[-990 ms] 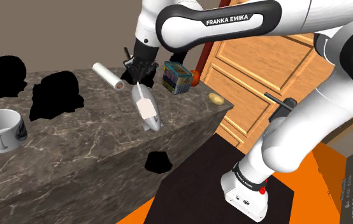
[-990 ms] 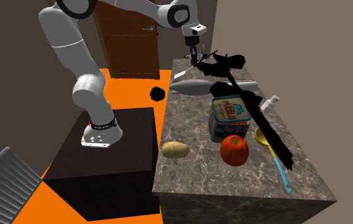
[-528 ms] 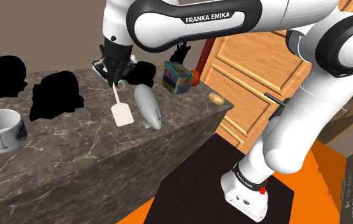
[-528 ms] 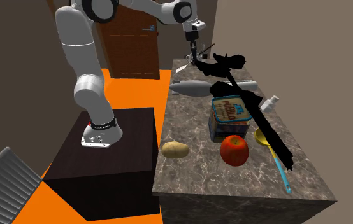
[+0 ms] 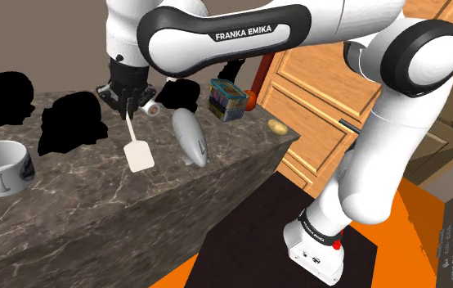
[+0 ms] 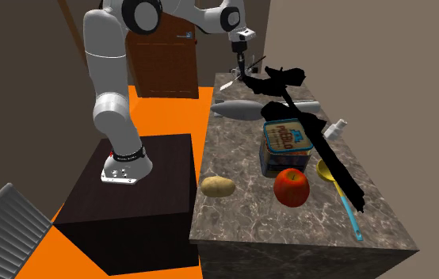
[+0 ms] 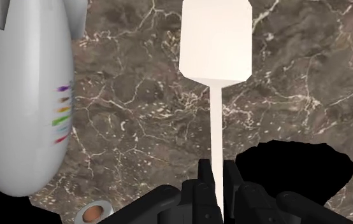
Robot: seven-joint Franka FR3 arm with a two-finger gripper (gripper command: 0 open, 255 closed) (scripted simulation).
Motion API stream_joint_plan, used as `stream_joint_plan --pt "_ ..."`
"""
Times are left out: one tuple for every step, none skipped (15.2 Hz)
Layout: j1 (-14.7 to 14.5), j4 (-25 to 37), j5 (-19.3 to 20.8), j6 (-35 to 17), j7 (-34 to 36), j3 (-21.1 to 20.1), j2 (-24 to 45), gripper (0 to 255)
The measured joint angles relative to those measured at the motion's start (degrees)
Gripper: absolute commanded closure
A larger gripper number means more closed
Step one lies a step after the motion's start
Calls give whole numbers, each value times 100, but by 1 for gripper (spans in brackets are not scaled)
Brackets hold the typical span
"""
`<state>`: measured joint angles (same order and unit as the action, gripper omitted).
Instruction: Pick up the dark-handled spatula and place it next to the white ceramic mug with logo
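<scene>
- The jaws are closed on the spatula (image 5: 137, 152), clasping the top of its thin shaft; the wrist view shows the two black fingers pinching it from both sides.
- The spatula (image 7: 216, 44) hangs blade-down from the jaws, and I judge it clear of the surface (image 5: 94, 200). Shaft and blade are drawn pale, and the handle end is hidden inside the jaws.
- It hangs just beside a grey blimp-shaped thing (image 5: 190, 137), which lies toward the shoulder view's right. Black shapes (image 5: 71, 124) sit toward that view's left.
- The mug (image 5: 0, 168) stands upright near the surface's front edge at the shoulder view's far left, well apart from the spatula.
- Step in hand, as I judge it: the carry. The grasp is made and the placing is not yet done.
- The next move calls for travel across the surface toward the mug, with the blade kept high enough to pass the black shapes.
- Then it calls for a descent beside the mug, close but not touching it.
- With the blade hanging low, it will likely meet the surface first, so the descent should be slow. The jaws should part only once the spatula rests.
</scene>
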<state>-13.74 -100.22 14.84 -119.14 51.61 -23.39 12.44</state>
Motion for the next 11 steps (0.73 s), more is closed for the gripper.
stream_joint_plan --pt "-9 -35 25 -64 29 3 35 255" --pt "0 -108 36 -144 35 11 42 255" --pt "6 -184 45 -217 48 16 41 255" --pt "6 -230 57 -274 61 20 52 255" --pt "-1 -258 79 -325 85 23 81 255" --pt "-3 -336 100 -413 114 28 95 255" --pt "-14 -363 136 -484 146 35 147 255" --pt "-21 -392 160 -541 172 41 181 255" --pt "-21 -439 178 -603 188 47 199 255" --pt "-27 -474 205 -666 213 54 232 255" --pt "-28 -513 228 -730 233 63 260 255"
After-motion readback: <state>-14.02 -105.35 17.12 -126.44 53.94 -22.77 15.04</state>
